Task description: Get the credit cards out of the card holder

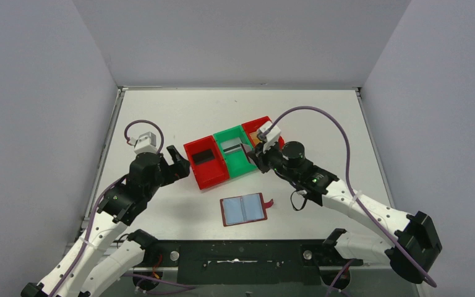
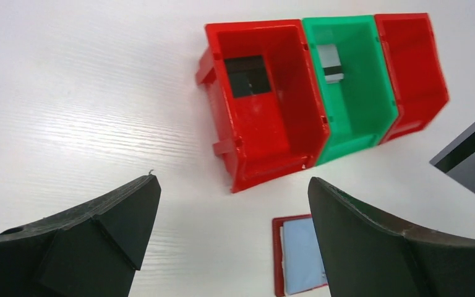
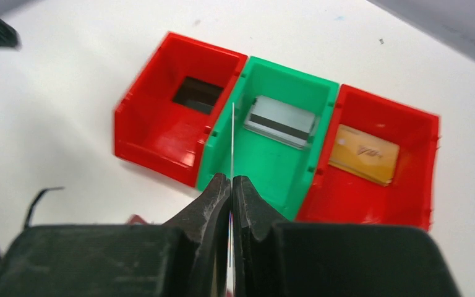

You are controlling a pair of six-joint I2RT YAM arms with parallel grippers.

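Left gripper (image 2: 232,181): fingers spread wide with nothing between them, poised over the table (image 1: 321,117) just left of the left red bin (image 1: 213,176).

Right gripper (image 3: 231,179): fingers pinched tight on a grey credit card (image 2: 470,154) with a dark stripe. It was seen edge-on from that wrist and held off the table by the green bin (image 1: 238,164).

Card holder (image 1: 243,209) lay open and flat toward the middle of the table's near edge, apart from both grippers.

Bins stood touching in one row nearer the table's centre, one card in each:
- black card (image 3: 198,94) in the left red bin
- silver card (image 3: 281,120) in the green bin
- gold card (image 3: 363,153) in the right red bin (image 3: 371,198)
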